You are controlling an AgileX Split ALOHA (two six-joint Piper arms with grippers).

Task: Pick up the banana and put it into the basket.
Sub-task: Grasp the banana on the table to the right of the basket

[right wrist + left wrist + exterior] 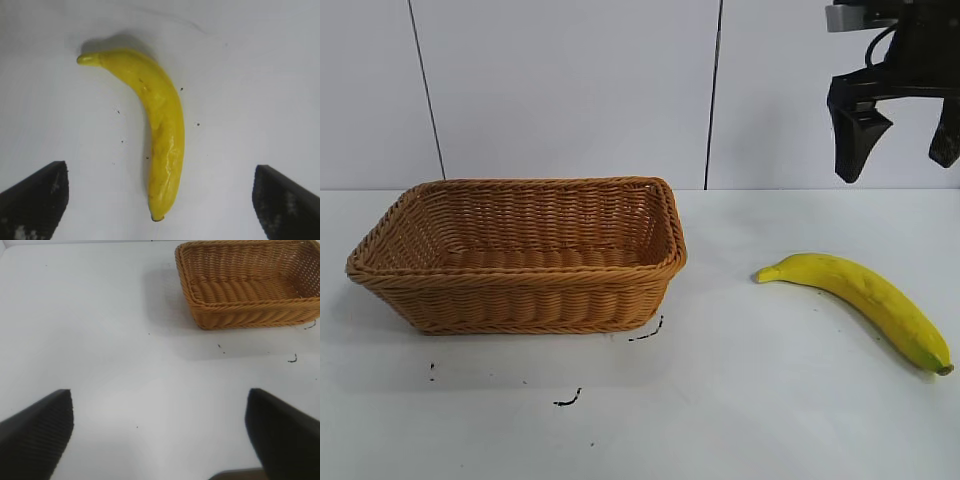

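From my station I saw a white table (740, 400) that carried a few small black marks (568, 400) toward its near edge. Behind it stood a pale panelled wall (570, 90), split by two thin dark vertical seams (713, 90).

the banana (865, 297) (bright yellow, curved, greenish tip, small brown end) lies flat on the white tabletop (740, 400), well apart from the tan woven wicker basket (520, 300), which sits upright and empty.

Woven wicker basket (520, 255); glossy (smooth) banana (865, 290)
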